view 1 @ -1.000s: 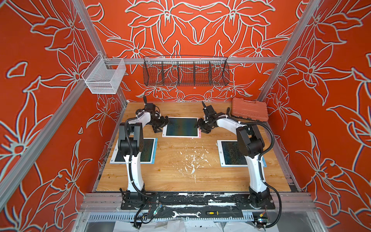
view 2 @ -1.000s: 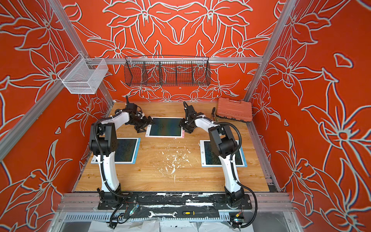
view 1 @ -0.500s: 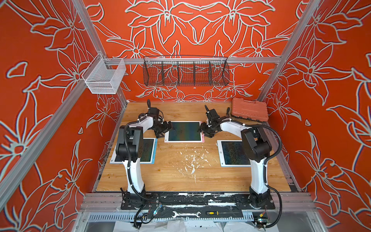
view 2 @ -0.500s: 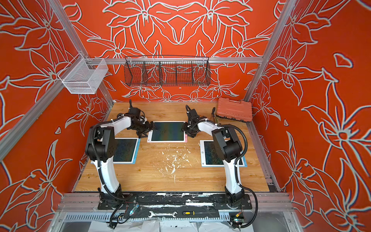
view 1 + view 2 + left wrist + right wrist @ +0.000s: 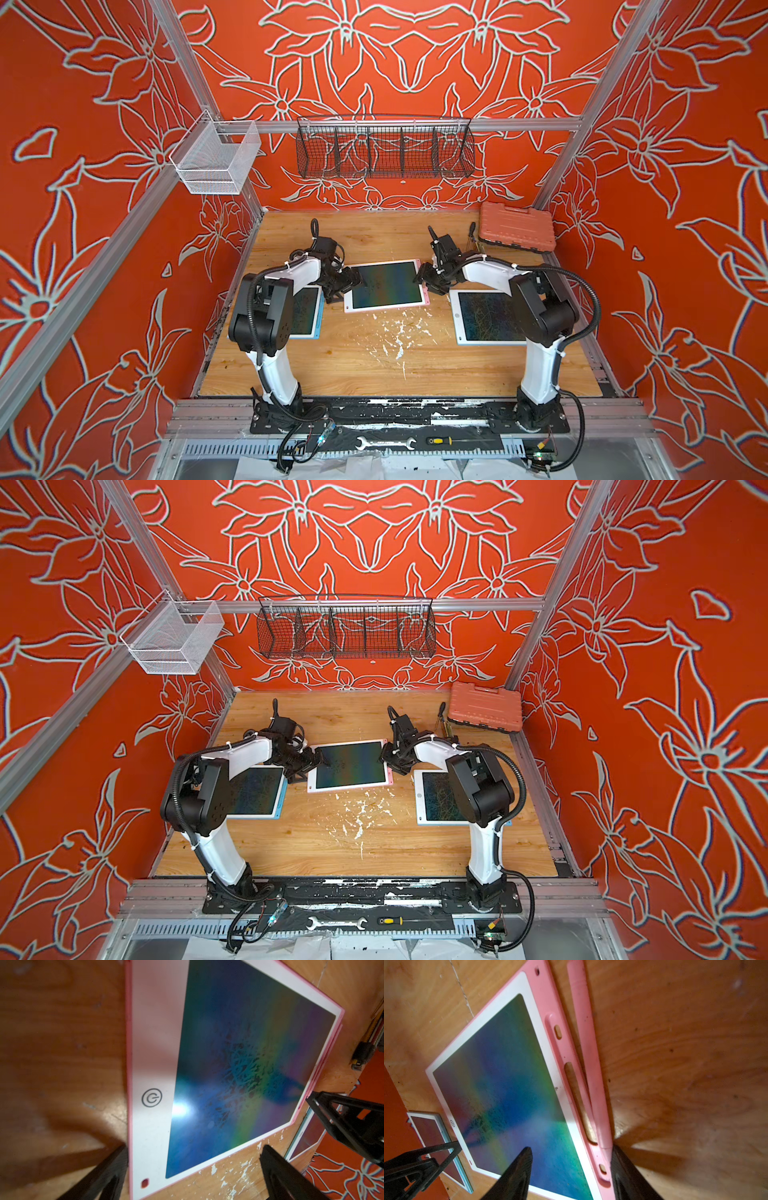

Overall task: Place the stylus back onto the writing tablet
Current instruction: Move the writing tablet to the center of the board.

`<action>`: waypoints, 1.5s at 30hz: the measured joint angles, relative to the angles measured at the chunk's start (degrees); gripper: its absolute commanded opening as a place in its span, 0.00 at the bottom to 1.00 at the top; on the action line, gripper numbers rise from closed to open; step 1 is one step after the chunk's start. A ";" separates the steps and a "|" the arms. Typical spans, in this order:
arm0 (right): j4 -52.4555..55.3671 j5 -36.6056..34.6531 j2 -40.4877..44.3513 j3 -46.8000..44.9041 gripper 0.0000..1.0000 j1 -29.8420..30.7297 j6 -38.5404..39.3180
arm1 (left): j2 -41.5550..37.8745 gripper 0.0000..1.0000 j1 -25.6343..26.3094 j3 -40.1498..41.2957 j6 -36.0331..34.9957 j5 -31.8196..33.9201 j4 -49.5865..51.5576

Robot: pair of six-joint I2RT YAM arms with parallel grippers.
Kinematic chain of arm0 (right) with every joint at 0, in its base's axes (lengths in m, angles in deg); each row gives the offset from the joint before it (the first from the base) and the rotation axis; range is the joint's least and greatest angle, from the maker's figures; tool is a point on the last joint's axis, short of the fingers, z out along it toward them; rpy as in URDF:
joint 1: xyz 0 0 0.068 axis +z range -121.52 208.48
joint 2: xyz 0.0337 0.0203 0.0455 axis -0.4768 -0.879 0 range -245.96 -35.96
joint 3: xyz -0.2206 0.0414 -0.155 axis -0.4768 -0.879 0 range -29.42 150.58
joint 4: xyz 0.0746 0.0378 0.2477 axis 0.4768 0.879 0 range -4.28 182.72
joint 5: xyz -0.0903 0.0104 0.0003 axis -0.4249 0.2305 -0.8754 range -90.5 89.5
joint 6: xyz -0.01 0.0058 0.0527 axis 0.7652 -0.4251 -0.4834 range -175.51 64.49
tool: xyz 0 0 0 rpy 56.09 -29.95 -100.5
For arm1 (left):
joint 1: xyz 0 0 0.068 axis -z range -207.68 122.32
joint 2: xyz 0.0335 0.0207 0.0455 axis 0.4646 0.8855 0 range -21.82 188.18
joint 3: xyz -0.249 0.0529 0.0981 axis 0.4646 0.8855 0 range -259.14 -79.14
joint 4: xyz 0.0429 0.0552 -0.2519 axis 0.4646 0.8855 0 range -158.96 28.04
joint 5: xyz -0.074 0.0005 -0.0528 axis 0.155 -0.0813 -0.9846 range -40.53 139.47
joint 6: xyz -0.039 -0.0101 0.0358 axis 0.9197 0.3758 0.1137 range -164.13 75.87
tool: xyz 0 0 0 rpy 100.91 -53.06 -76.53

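The pink-rimmed writing tablet lies flat mid-table, its dark screen smeared with old scribbles. The pink stylus rests on the wood along the tablet's right rim, outside the empty stylus groove. My right gripper is open and straddles that rim. One finger hangs over the screen, and the stylus end lies against the inner face of the other. My left gripper is open at the tablet's left edge, with one finger against the rim by the power symbol.
Two blue-rimmed tablets flank the pink one, left and right. An orange tool case sits at the back right with a hand tool beside it. White flecks mark the wood. A black wire basket and a white one hang above.
The pink tablet has slid toward the front of the table, and both grippers have come forward with it at its two side edges.
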 measured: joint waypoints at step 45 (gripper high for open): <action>5.88 -4.04 6.93 -7.21 0.62 10.19 5.46 | -18.25 0.98 1.38 20.04 3.65 3.80 -1.62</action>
